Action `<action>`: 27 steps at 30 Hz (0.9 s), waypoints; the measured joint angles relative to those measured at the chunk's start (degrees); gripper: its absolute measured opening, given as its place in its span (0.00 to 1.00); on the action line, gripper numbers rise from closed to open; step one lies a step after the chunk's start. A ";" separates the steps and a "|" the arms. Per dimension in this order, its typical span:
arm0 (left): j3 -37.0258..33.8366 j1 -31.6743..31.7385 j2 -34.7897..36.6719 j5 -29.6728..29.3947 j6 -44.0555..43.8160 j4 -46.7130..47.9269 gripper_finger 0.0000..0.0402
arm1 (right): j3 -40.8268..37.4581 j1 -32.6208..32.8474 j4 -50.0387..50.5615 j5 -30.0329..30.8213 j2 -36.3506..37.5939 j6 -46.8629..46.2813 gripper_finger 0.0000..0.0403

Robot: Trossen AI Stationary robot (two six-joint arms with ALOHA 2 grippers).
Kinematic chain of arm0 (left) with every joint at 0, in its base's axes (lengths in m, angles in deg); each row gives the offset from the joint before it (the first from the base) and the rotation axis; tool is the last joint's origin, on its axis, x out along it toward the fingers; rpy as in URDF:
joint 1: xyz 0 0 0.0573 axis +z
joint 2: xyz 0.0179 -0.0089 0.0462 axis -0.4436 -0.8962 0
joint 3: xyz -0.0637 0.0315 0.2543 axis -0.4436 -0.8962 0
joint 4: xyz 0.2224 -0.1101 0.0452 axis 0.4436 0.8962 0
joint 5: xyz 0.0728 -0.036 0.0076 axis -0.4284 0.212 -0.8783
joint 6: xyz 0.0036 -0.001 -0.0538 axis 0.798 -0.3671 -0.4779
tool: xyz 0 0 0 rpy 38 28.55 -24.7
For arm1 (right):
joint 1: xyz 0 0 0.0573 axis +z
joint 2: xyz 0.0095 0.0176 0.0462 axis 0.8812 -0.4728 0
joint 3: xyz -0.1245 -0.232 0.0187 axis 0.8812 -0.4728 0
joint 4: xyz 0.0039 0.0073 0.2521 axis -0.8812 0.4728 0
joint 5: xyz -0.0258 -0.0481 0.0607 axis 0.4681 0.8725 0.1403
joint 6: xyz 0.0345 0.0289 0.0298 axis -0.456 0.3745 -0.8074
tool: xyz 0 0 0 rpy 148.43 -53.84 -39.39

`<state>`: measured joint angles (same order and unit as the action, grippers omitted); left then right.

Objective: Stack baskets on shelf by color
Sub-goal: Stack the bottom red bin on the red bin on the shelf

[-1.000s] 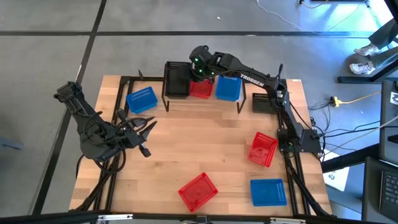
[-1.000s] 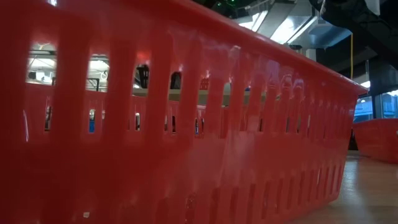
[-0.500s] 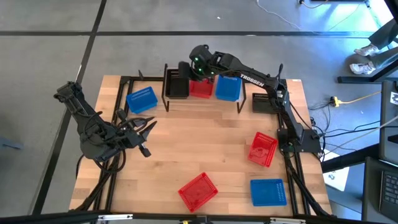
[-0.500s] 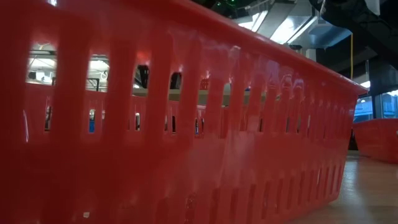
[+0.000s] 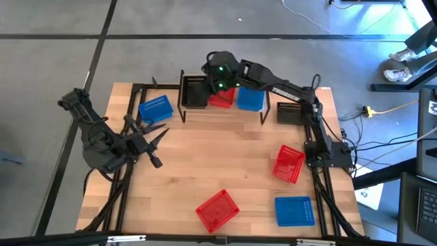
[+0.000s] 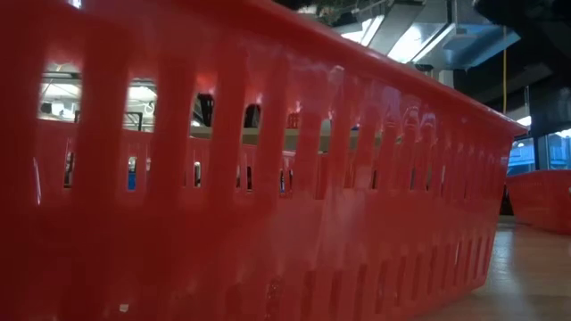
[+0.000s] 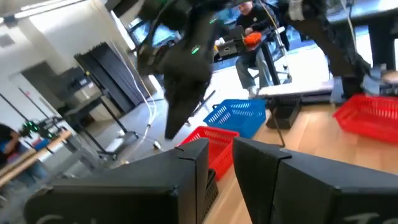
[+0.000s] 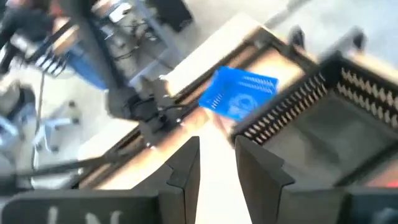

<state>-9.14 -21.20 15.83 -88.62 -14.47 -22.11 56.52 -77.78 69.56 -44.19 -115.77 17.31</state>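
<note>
In the high view the shelf [image 5: 225,113] stands at the table's far edge. A black basket [image 5: 195,91], a red basket [image 5: 220,100] and a blue basket [image 5: 250,97] rest on it side by side. My right gripper [image 5: 207,74] hovers open above the black basket [image 8: 323,118], touching nothing; its wrist view shows an empty gap [image 8: 217,168]. My left gripper [image 5: 153,141] is open over the table's left part, near a blue basket [image 5: 156,109] on the table. Its wrist view [image 7: 221,168] looks toward the shelf's red basket [image 7: 214,146] and blue basket [image 7: 239,115].
More baskets lie on the table: a second black one [image 5: 292,111] at the far right, a red one [image 5: 288,164] on the right, a red one [image 5: 217,210] and a blue one [image 5: 295,210] near the front. A red basket wall [image 6: 250,178] fills the low view. People sit beyond the table.
My right arm has raised its wrist over the shelf's left end, and the black basket below it now shows a shorter outline than a second ago. My left gripper has moved a little toward the table's left and far edges and has turned slightly, staying open.
</note>
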 joint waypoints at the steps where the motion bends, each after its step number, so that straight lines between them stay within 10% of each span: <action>1: 0.00 0.00 0.57 0.09 -1.15 0.65 0.17 | 0.01 0.90 0.61 0.05 1.10 2.45 0.25; 14: -0.02 2.74 6.88 6.21 -31.58 24.09 0.17 | 0.02 12.98 30.42 0.77 13.36 33.20 0.25; 27: -0.02 14.47 5.79 43.99 -57.79 47.77 0.17 | -5.42 22.40 40.58 -10.85 13.79 42.74 0.25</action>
<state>-9.16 -6.72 21.63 -44.63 -72.25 25.66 51.10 -55.37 110.14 -55.04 -101.98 60.05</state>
